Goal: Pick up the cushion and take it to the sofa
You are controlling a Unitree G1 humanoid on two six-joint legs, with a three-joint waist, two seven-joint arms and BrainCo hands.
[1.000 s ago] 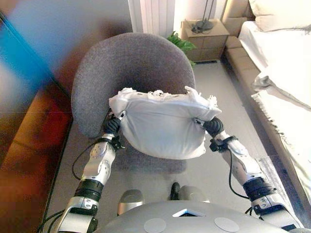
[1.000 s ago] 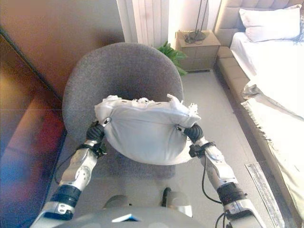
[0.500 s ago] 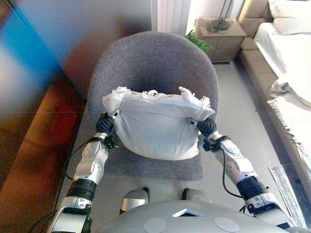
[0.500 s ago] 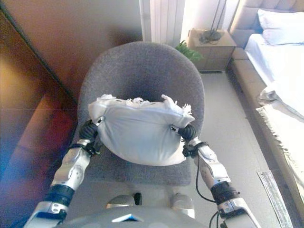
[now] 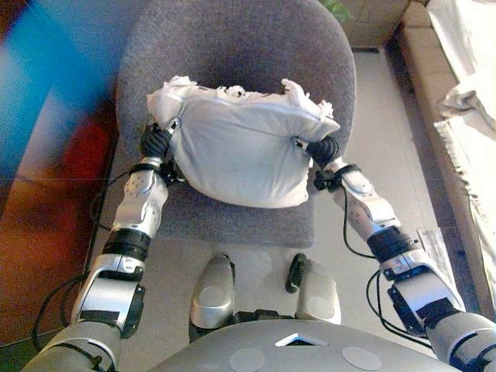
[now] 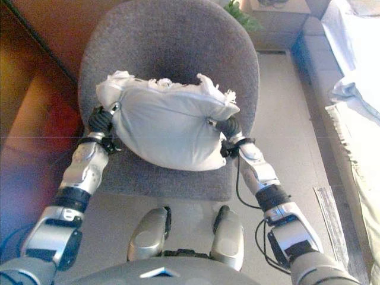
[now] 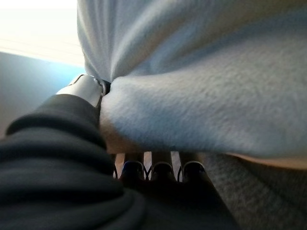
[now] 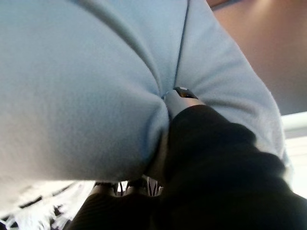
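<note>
A white fringed cushion (image 5: 240, 155) hangs between my two hands above the seat of a grey round-backed armchair (image 5: 232, 39). My left hand (image 5: 155, 139) grips the cushion's left end and my right hand (image 5: 322, 149) grips its right end. In the left wrist view the thumb (image 7: 84, 91) digs into the fabric while the fingers (image 7: 163, 170) lie under the cushion (image 7: 201, 86). The right wrist view shows the same pinch: its thumb (image 8: 180, 98) is sunk into the cushion (image 8: 81, 86). The cushion's lower edge hides part of the seat.
A reddish-brown wooden wall (image 6: 35, 119) runs along the left of the chair. A bed with a white blanket (image 5: 473, 101) stands at the right, with a strip of pale floor (image 5: 387, 101) between. A green plant (image 6: 243, 18) and a wooden nightstand (image 6: 279, 15) sit behind the chair.
The camera has come closer and tipped down, so the chair fills more of the view. The cushion stays held in both hands and now hangs over the seat.
</note>
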